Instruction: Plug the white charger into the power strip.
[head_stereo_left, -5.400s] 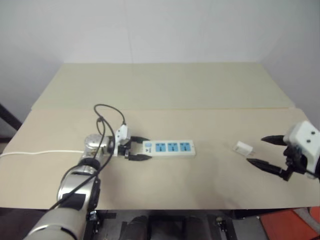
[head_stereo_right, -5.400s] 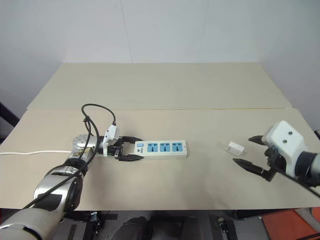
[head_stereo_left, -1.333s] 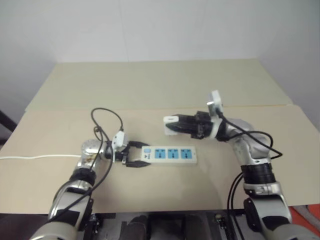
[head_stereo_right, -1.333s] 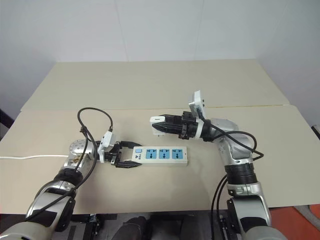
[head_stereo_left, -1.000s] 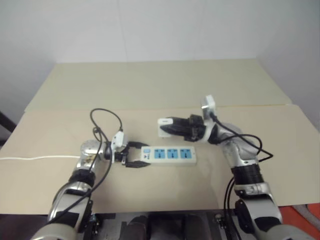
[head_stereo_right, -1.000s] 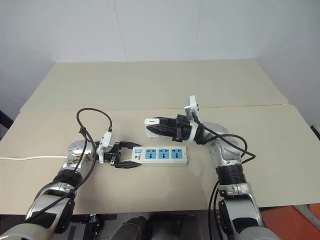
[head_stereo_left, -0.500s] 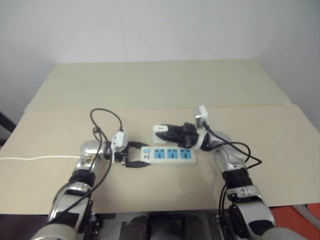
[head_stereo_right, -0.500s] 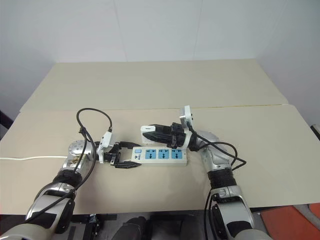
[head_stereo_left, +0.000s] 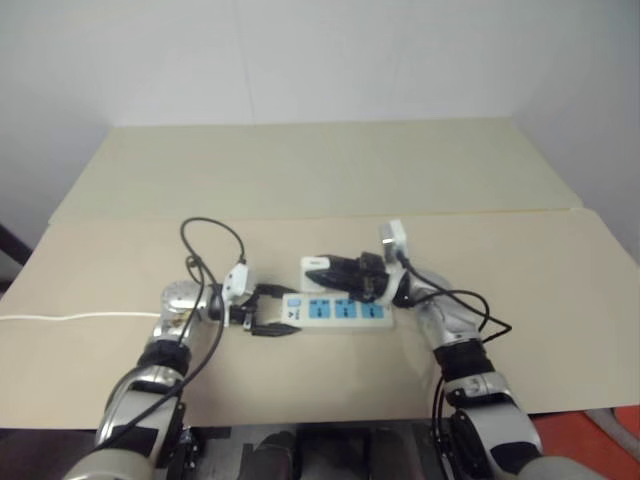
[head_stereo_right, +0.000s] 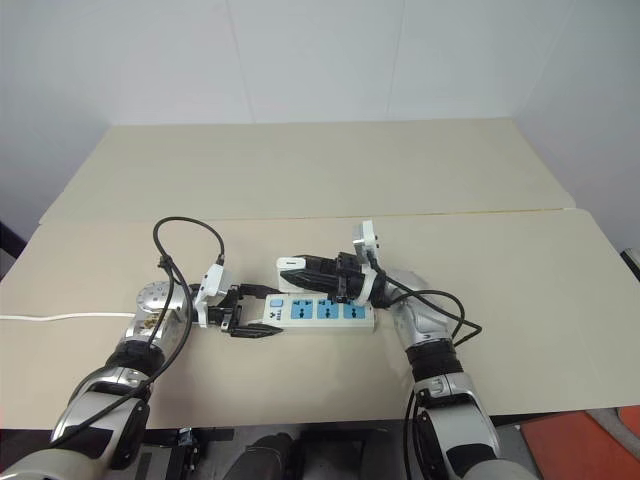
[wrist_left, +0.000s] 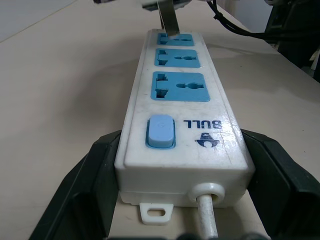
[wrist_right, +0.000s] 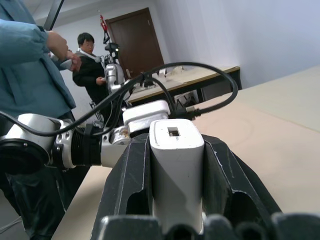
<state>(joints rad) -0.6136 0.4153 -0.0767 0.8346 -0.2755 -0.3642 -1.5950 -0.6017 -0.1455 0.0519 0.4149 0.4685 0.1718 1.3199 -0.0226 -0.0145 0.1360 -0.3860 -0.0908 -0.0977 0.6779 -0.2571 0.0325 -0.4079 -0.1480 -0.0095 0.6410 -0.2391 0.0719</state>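
On the smooth beige table (head_stereo_left: 110, 270), the left gripper (head_stereo_left: 272, 313) has its black fingers (wrist_left: 87, 187) clamped on the switch end of the power strip (head_stereo_left: 340, 311), a glossy white plastic bar with three blue sockets. The right gripper (head_stereo_right: 291, 268) pinches the boxy white charger (wrist_right: 176, 170) between its fingers (wrist_right: 227, 180), just above the strip's sockets.

Silver arms, looped black cables, black-fingered left hand (head_stereo_left: 268, 312).

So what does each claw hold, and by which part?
Left claw clamps the power strip at its switch end; right claw grips the white charger by its sides.
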